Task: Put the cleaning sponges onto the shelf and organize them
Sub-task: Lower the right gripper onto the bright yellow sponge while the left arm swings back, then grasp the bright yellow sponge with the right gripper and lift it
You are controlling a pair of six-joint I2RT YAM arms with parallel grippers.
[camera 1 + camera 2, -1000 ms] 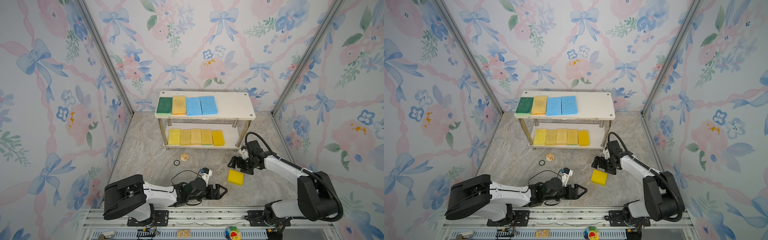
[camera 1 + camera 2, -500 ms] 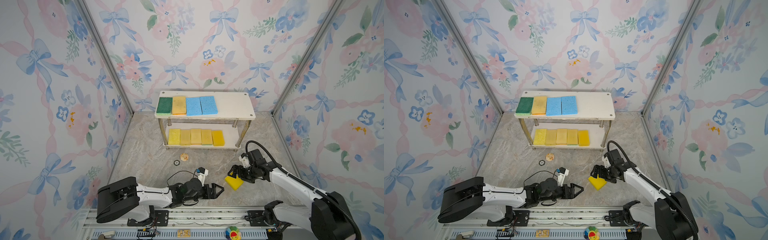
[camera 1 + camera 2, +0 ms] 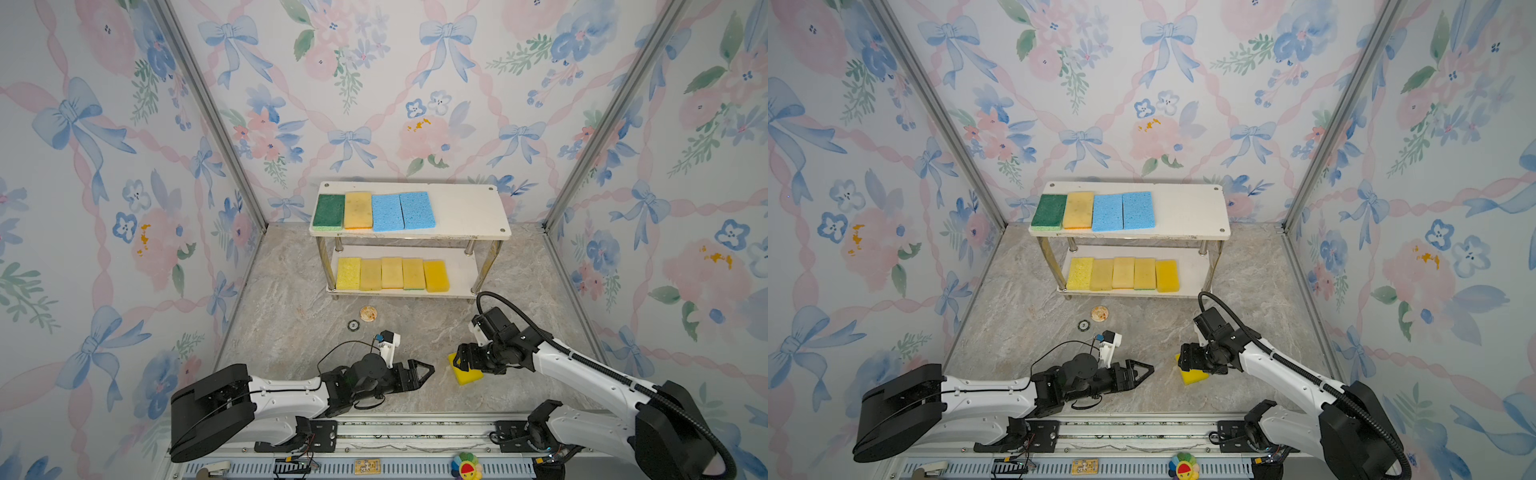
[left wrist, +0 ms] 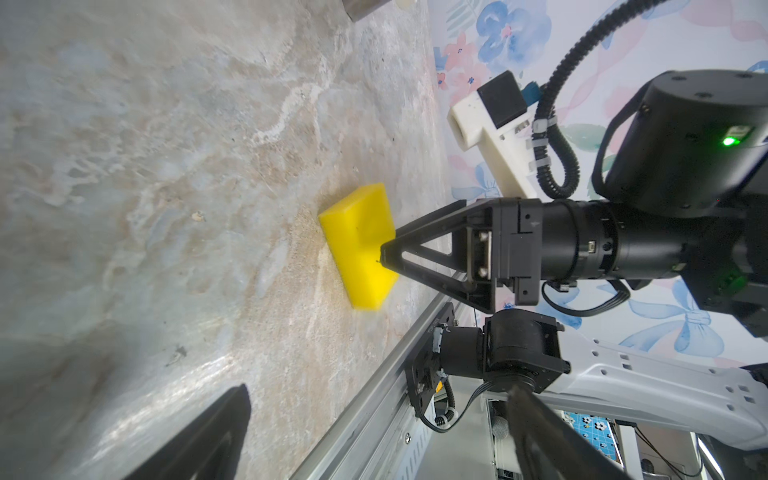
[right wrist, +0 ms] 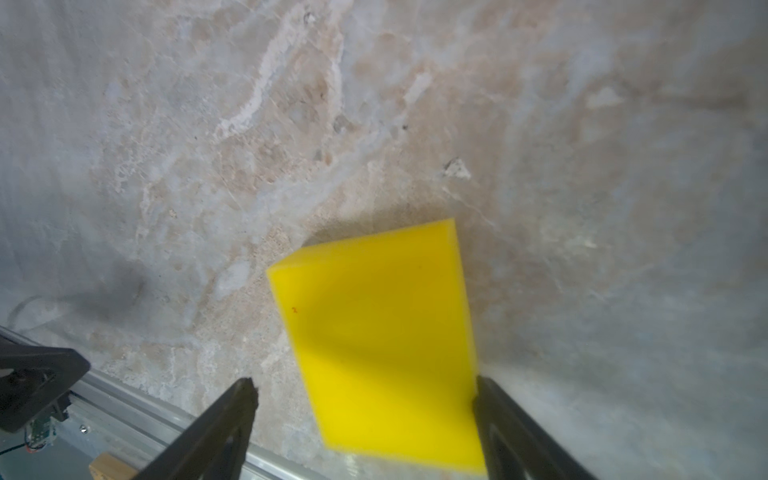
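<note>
One bright yellow sponge (image 3: 468, 372) (image 3: 1193, 376) lies on the marble floor near the front right. My right gripper (image 3: 460, 365) (image 5: 363, 384) is down over it, open. One finger touches the sponge's (image 5: 382, 332) long edge; a gap shows at the other finger. My left gripper (image 3: 428, 374) (image 4: 378, 388) lies low and open, empty, pointing at the sponge (image 4: 359, 245) from the left. The shelf (image 3: 465, 208) stands at the back. Its top board carries a green sponge (image 3: 328, 210), a yellow one (image 3: 358, 209) and two blue ones (image 3: 401, 211). Several yellow sponges (image 3: 390, 273) line the lower board.
Two small round discs (image 3: 368, 313) (image 3: 353, 325) lie on the floor in front of the shelf. A metal rail (image 3: 374, 419) runs along the front edge just in front of the sponge. Flowered walls close in both sides and the back.
My right gripper has moved level from beyond the yellow sponge to straddle it, and its jaws have narrowed slightly. The sponge sits a little nearer the front rail. The left arm has drawn back a little to the left, away from the sponge.
</note>
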